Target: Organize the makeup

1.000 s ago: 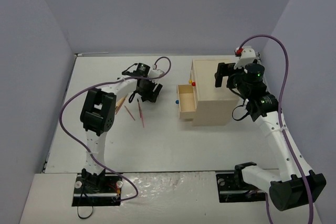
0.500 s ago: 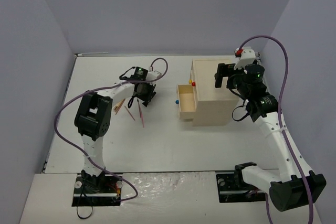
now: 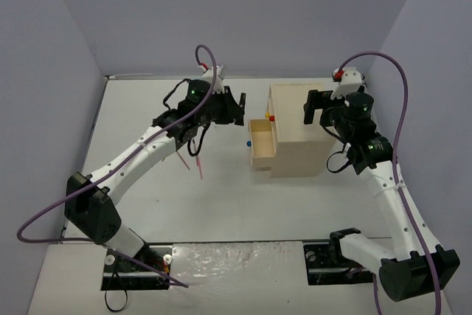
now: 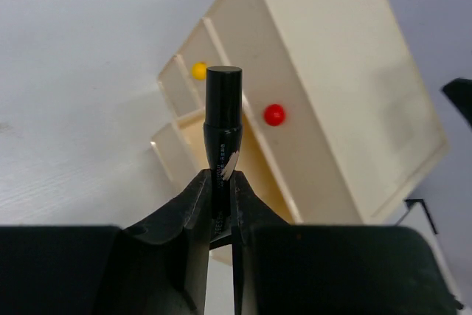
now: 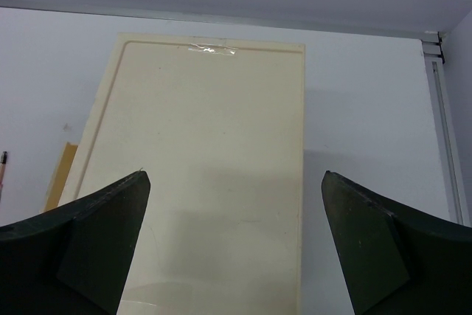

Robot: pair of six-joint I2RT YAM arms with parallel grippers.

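Observation:
My left gripper point(image 4: 220, 186) is shut on a black tube point(image 4: 223, 119), which sticks out ahead of the fingers over the front of the beige drawer box point(image 4: 332, 94). In the top view this gripper point(image 3: 236, 106) hangs just left of the box point(image 3: 299, 130), beside its pulled-out drawer point(image 3: 262, 143). Two thin pink pencils point(image 3: 198, 164) lie on the table under the left arm. My right gripper point(image 5: 232, 182) is open and empty, with its fingers spread over the box top point(image 5: 214, 145); it also shows in the top view point(image 3: 317, 105). No other makeup shows.
The box front has a yellow knob point(image 4: 198, 71), a red knob point(image 4: 274, 114) and a blue knob point(image 3: 249, 142) on the open drawer. Grey walls close in the white table on the left, back and right. A pencil tip shows at the right wrist view's left edge point(image 5: 3, 164).
My left arm has stretched out, moving the gripper from over the pencils up and right to the drawer box with the black tube in it. The right arm has barely moved.

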